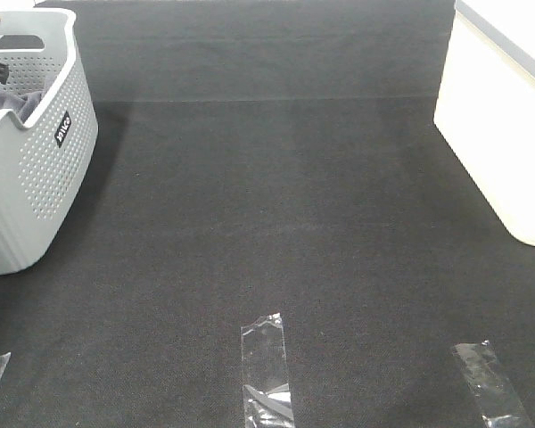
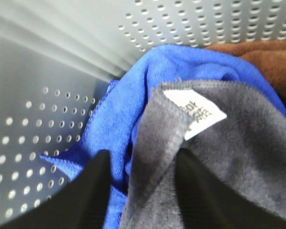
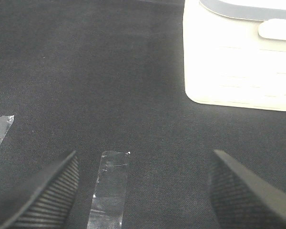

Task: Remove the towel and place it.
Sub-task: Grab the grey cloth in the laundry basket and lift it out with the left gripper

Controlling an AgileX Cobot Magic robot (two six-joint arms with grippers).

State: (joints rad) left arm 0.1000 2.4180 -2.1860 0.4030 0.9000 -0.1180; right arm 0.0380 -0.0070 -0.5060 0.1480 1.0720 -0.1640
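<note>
The grey towel [image 2: 229, 152], with a stitched hem and a white label, lies in the grey perforated basket [image 1: 45, 169] on top of a bright blue cloth [image 2: 133, 95]. From the high view only a dark fold of the towel [image 1: 18, 105] shows over the basket's rim. My left gripper [image 2: 143, 160] is down inside the basket. Its two black fingers straddle a raised fold of the towel's hem, half closed, and a strip of blue cloth shows beside one finger. My right gripper [image 3: 144, 155] hangs open over the black mat with nothing in it.
A brown cloth [image 2: 271, 57] lies in the basket beside the towel. A white bin [image 1: 499, 116] stands at the right edge of the black mat. Clear tape strips [image 1: 266, 361] [image 1: 490, 379] are stuck near the front edge.
</note>
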